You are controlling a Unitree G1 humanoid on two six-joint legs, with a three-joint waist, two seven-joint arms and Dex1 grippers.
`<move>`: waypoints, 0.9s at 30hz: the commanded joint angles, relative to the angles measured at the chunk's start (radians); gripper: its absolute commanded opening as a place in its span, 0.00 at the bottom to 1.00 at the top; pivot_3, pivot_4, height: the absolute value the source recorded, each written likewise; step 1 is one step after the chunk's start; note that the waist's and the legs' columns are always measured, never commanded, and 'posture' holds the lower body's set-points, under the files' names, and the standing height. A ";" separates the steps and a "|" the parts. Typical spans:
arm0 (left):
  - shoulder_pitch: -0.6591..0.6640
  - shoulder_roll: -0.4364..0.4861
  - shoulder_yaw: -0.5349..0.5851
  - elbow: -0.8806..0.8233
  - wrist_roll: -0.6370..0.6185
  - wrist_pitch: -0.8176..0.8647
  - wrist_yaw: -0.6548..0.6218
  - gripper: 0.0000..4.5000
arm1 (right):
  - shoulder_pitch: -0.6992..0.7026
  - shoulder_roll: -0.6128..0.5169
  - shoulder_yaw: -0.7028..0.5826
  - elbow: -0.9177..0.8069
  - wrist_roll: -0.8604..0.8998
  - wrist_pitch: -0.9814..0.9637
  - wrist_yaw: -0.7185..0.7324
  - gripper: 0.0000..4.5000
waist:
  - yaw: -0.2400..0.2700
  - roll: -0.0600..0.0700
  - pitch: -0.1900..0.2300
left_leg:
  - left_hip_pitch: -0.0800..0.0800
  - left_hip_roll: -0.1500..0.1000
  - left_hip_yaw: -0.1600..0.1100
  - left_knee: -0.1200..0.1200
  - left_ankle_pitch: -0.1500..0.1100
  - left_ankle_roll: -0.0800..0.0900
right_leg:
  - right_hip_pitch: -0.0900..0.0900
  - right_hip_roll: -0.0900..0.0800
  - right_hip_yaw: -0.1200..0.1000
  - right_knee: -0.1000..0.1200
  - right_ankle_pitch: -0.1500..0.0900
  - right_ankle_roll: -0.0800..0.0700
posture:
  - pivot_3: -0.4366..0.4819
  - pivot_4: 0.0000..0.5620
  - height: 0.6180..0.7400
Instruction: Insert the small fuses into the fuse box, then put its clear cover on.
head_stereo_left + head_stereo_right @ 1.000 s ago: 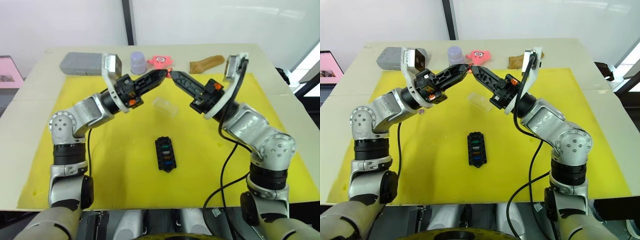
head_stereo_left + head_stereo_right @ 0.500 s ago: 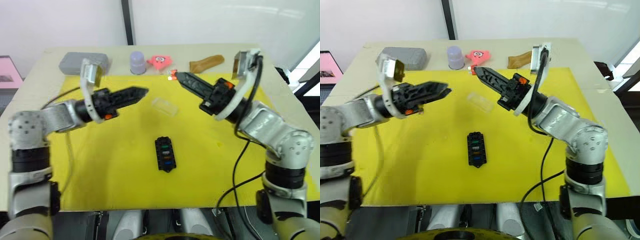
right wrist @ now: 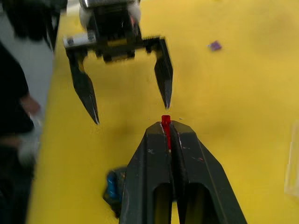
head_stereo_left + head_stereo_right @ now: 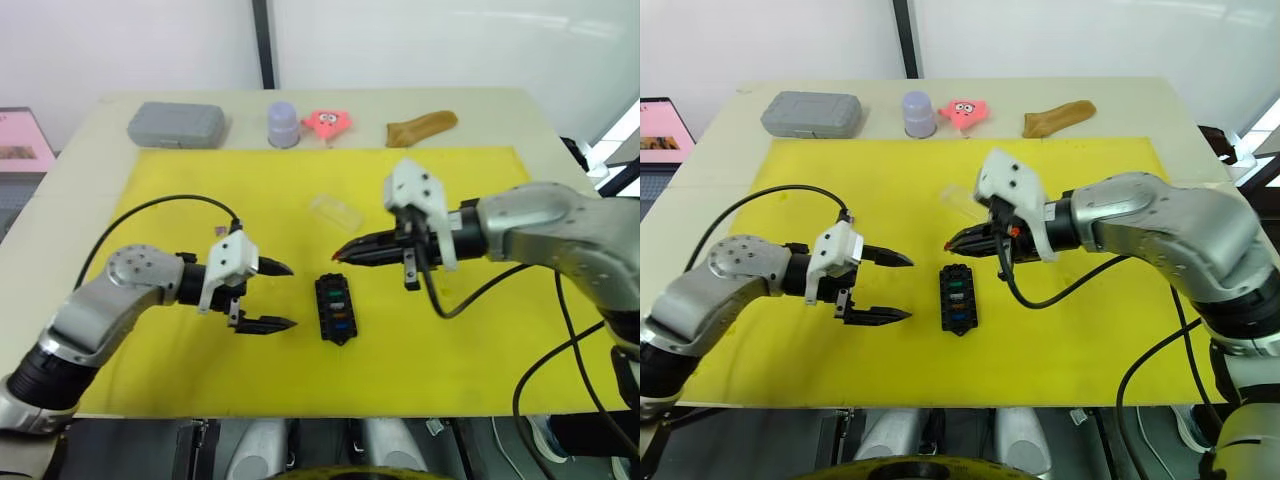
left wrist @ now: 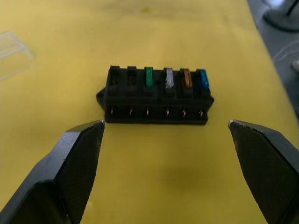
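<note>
- Fuses already seated in the fuse box (image 5: 156, 95) numbered four: green (image 5: 148, 77), grey (image 5: 169, 78), amber (image 5: 186, 78) and blue (image 5: 202, 79), with two slots at the green end open.
- The box lay flat on the yellow mat (image 4: 480, 330) of the surface, between the two hands.
- The right hand (image 3: 166, 135) was pinched shut on a red fuse (image 3: 166, 125), whose tip stood out past the fingertips; it was still moving, well above the box's far end.
- The left hand (image 4: 277, 296) sat beside the box with its fingers spread wide and empty, facing the box's long side.
- To do the step well, the red fuse should probably be brought blades-down and square over an empty slot, then pressed straight in; a tilt would likely jam it.
- The left hand might usefully close on the box to steady it, since so light a block would probably slide.
- A purple fuse (image 3: 215, 45) lay loose on the mat, well apart from the box.
- The clear cover (image 4: 335, 211) rested on the mat beyond the box, not yet needed.
</note>
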 commanded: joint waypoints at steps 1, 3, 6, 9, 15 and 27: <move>-0.002 -0.033 -0.019 0.006 0.102 -0.075 0.025 0.99 | -0.040 0.006 0.090 0.020 -0.221 -0.112 0.112 0.00 | 0.004 0.000 0.000 | -0.001 0.000 0.000 0.000 0.000 0.000 | 0.000 0.000 0.000 0.000 0.000 0.000 | 0.48 0.27 1.00; 0.001 -0.056 -0.030 0.012 0.139 -0.090 0.031 0.99 | -0.051 0.028 0.130 0.036 -0.294 -0.136 0.155 0.00 | 0.002 0.000 0.000 | -0.002 0.000 0.000 0.001 0.000 0.001 | -0.002 0.000 0.000 0.000 0.000 0.000 | 0.48 0.27 1.00; 0.001 -0.076 -0.033 0.018 0.160 -0.092 0.026 0.99 | -0.048 0.049 0.159 0.050 -0.380 -0.164 0.203 0.00 | -0.001 0.000 0.000 | -0.004 0.000 0.000 0.001 0.000 0.001 | -0.003 0.000 0.000 0.000 0.000 0.000 | 0.48 0.27 1.00; 0.004 -0.093 -0.036 0.019 0.176 -0.094 0.024 0.99 | -0.041 0.073 0.172 0.061 -0.442 -0.175 0.230 0.00 | -0.002 0.000 0.000 | -0.004 0.000 0.000 0.001 0.000 0.000 | -0.004 0.000 0.000 0.001 0.000 0.000 | 0.48 0.27 1.00; 0.014 -0.122 -0.041 0.002 0.199 -0.086 0.026 0.99 | -0.025 0.120 0.168 0.069 -0.510 -0.160 0.260 0.00 | -0.002 0.000 0.000 | -0.003 0.000 0.000 0.001 0.000 0.000 | -0.004 0.000 -0.001 0.002 0.000 0.000 | 0.48 0.27 1.00; -0.024 -0.175 -0.041 0.045 0.230 -0.068 0.025 0.99 | -0.007 0.161 0.149 0.087 -0.561 -0.088 0.292 0.00 | -0.003 0.000 0.000 | -0.003 0.000 0.000 0.002 0.000 0.000 | -0.004 0.000 -0.001 0.002 0.000 0.000 | 0.48 0.27 1.00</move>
